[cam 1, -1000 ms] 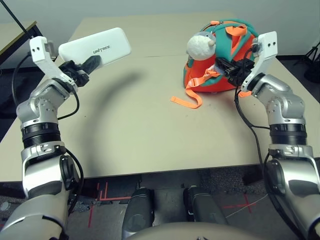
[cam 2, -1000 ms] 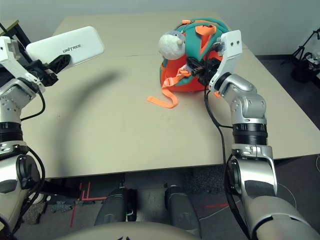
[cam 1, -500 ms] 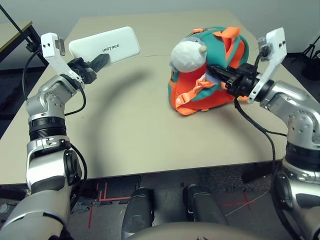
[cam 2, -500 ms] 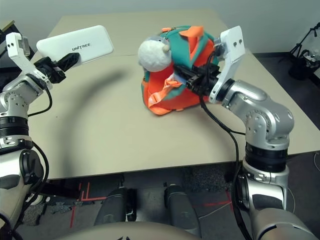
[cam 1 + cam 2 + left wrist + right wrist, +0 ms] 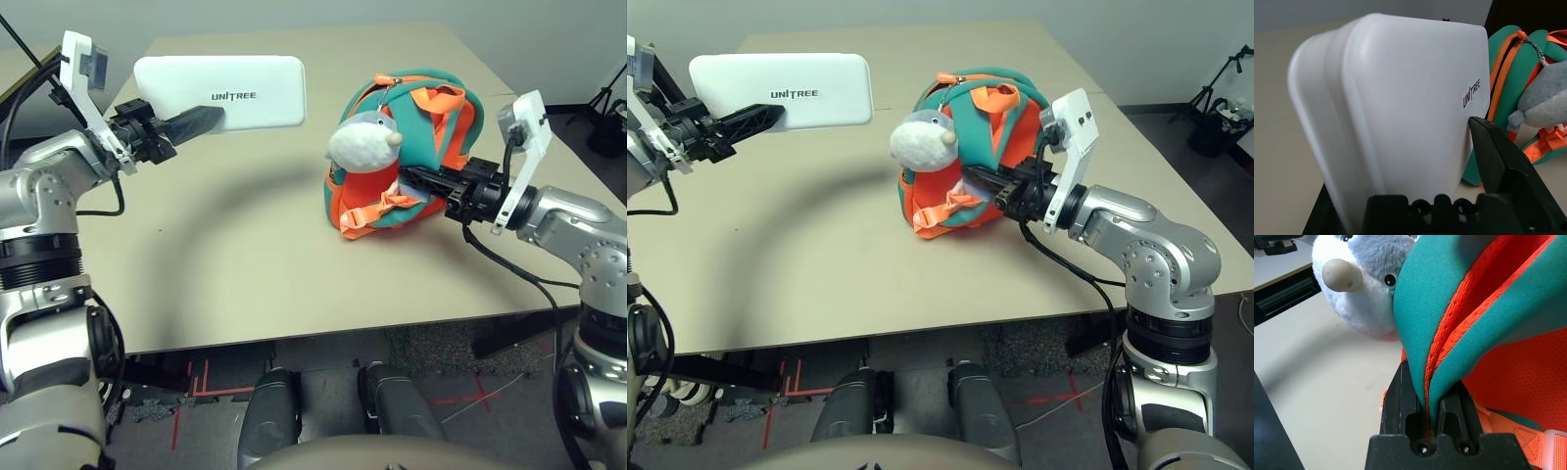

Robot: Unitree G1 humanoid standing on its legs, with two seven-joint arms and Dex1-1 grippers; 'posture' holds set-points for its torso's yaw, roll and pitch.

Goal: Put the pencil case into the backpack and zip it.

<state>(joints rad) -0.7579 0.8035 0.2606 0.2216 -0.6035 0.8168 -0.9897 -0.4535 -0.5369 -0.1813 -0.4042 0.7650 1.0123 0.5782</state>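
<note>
Head views: the table (image 5: 245, 264) is seen from above, looking forward and down; both share the backpack (image 5: 431, 127).
Left wrist view: pressed close against the pencil case (image 5: 1400, 107), backpack behind.
Right wrist view: very near backpack fabric.

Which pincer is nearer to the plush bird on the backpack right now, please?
The right. The right pincer is shut on the backpack fabric just beside the plush bird; the left pincer holds the pencil case above the table, farther away.
</note>
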